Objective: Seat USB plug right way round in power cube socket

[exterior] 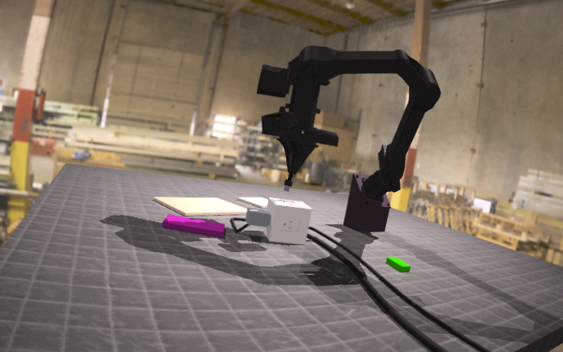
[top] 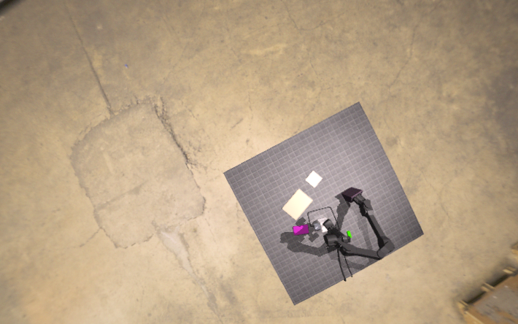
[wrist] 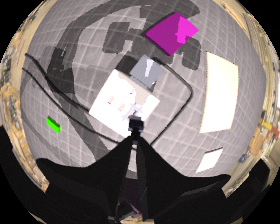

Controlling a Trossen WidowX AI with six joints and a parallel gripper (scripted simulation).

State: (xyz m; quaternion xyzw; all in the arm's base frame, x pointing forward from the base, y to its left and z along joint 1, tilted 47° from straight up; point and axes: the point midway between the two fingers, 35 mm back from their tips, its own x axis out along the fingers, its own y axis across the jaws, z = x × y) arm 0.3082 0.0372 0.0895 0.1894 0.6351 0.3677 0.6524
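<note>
A: Starting at the left edge of the table (exterior: 78, 279) in the exterior view, we meet the magenta block (exterior: 193, 225) first, lying flat, with the cream board (exterior: 198, 204) behind it toward the far edge.

B: Then we reach the grey adapter (exterior: 258, 216), stuck on the left face of the power cube (exterior: 289, 220). A thin dark cable (exterior: 238, 226) loops out beside it.

A: Above the cube we see the gripper (exterior: 287, 185), pointing straight down, fingers pinched narrow on the USB plug (exterior: 287, 188). The plug hangs in the air, lifted off the cube's top and apart from it.

B: From the wrist camera we agree: the plug (wrist: 136, 123) sits at the fingertips, over the near edge of the white cube (wrist: 120, 99). Which way round it faces we cannot tell.

A: Further right we find the dark purple base block (exterior: 365, 209) where the arm is mounted, near the far edge.

B: Two thick black cables (exterior: 362, 279) run toward the near right corner, and the small green block (exterior: 397, 264) lies just right of them.
</note>
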